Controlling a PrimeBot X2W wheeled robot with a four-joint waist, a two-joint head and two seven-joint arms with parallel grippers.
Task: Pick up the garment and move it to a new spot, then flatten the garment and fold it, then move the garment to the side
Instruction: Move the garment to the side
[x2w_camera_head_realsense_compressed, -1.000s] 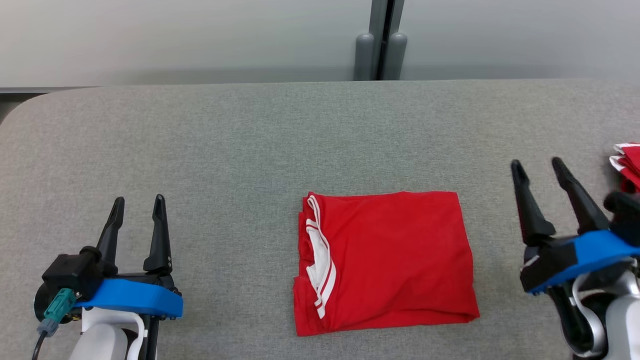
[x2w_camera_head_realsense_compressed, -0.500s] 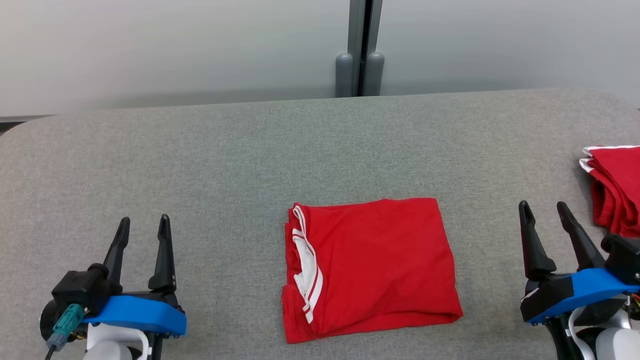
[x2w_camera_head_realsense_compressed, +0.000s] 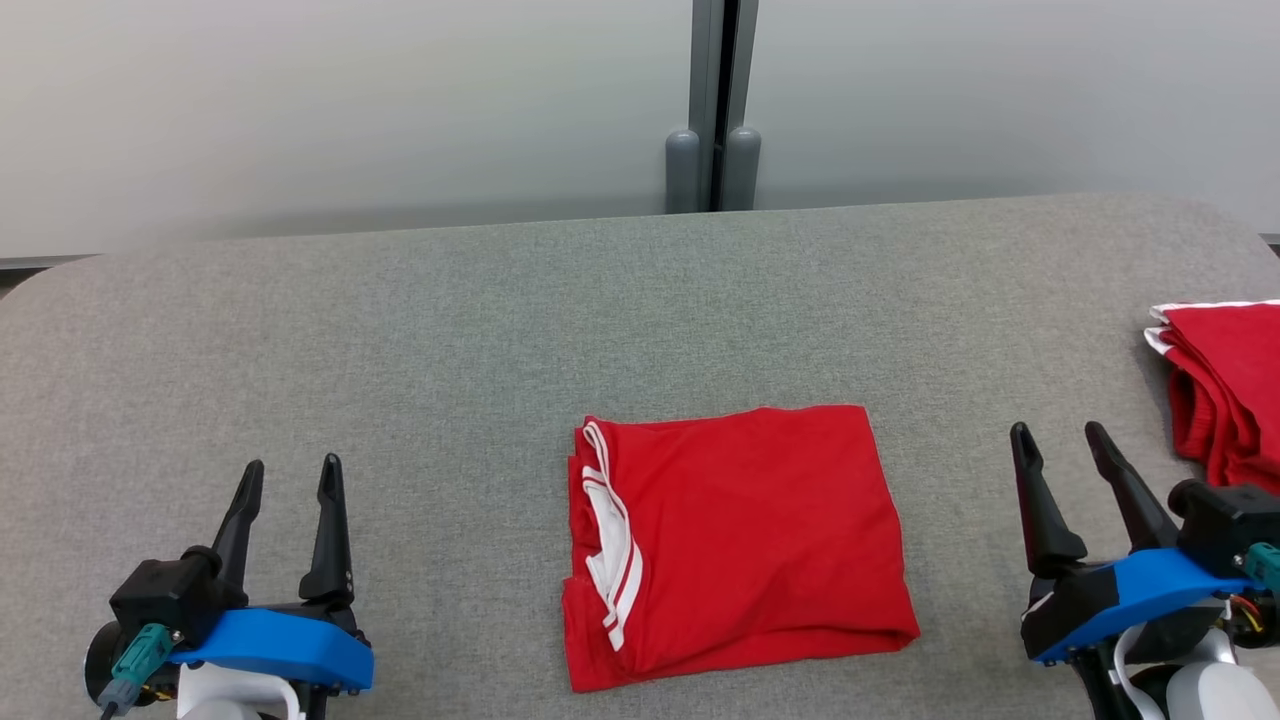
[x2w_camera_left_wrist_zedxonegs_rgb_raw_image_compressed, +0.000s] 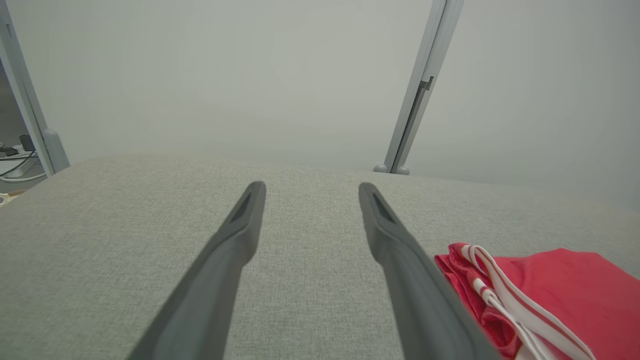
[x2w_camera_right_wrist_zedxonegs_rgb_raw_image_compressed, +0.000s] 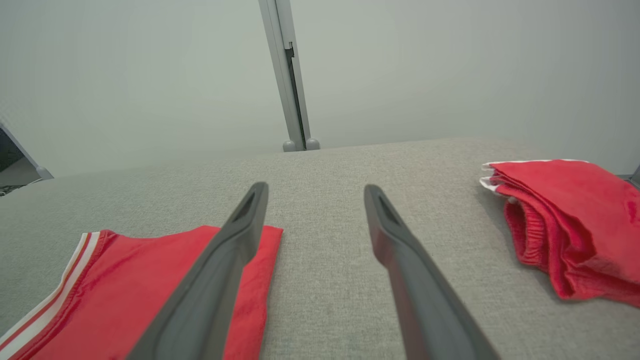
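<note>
A red garment (x2w_camera_head_realsense_compressed: 740, 540) with white trim lies folded into a rectangle near the front middle of the grey table (x2w_camera_head_realsense_compressed: 450, 330). Its white-striped edge faces left. The left wrist view has it at the lower right (x2w_camera_left_wrist_zedxonegs_rgb_raw_image_compressed: 560, 295), the right wrist view at the lower left (x2w_camera_right_wrist_zedxonegs_rgb_raw_image_compressed: 125, 295). My left gripper (x2w_camera_head_realsense_compressed: 290, 478) hovers open well to the left of it, holding nothing. On the other side, my right gripper (x2w_camera_head_realsense_compressed: 1058, 440) is open and empty too, a little clear of the garment's right edge.
A second folded red garment (x2w_camera_head_realsense_compressed: 1225, 390) lies at the table's right edge, also at the right of the right wrist view (x2w_camera_right_wrist_zedxonegs_rgb_raw_image_compressed: 570, 220). A pale wall with a grey post (x2w_camera_head_realsense_compressed: 712, 105) stands behind the table.
The camera has tilted, shifting the whole picture down and left. My right gripper has drawn back toward the front edge and sits lower in the picture. The garment lies as before.
</note>
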